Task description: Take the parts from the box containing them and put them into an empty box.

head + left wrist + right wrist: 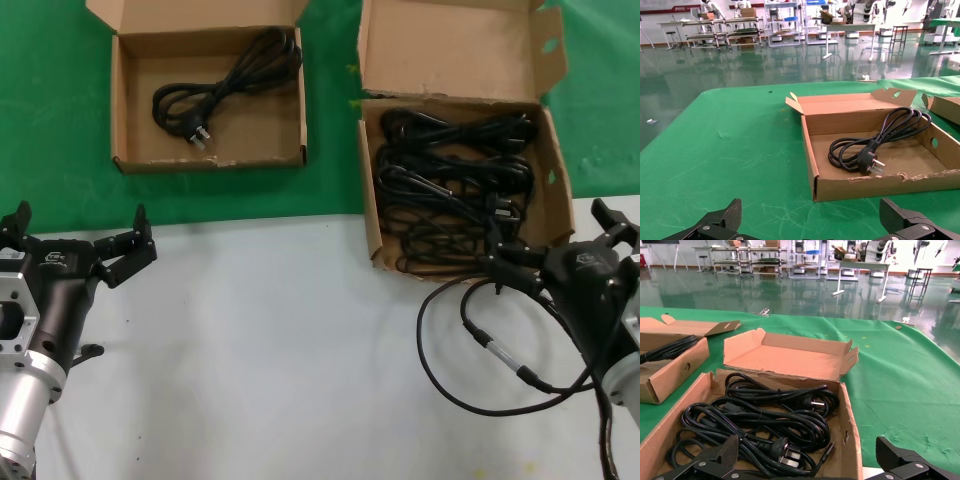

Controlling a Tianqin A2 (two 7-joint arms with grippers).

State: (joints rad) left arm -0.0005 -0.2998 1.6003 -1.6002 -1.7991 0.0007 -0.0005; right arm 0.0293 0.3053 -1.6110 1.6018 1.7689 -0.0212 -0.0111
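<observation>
The larger deep box [370, 200], its lid folded back on the cloth, holds several coiled black power cords [450, 185] at the back right. The smaller shallow box [210, 160] at the back left holds one coiled cord [225, 85] with its plug. My right gripper [560, 240] is open and empty at the large box's near right corner. In the right wrist view the gripper [807, 452] hangs over the cords [775, 415] at the box's front wall [852, 440]. My left gripper [80, 232] is open and empty over the white table, short of the small box. The left wrist view shows that gripper [811, 215], the box [875, 187] and the cord [875, 142].
My thick black cable with a silver connector [500, 355] loops on the white table [260, 340] in front of the large box. A green cloth [50, 110] covers the far half, under both boxes. The small box's side [670, 375] shows in the right wrist view.
</observation>
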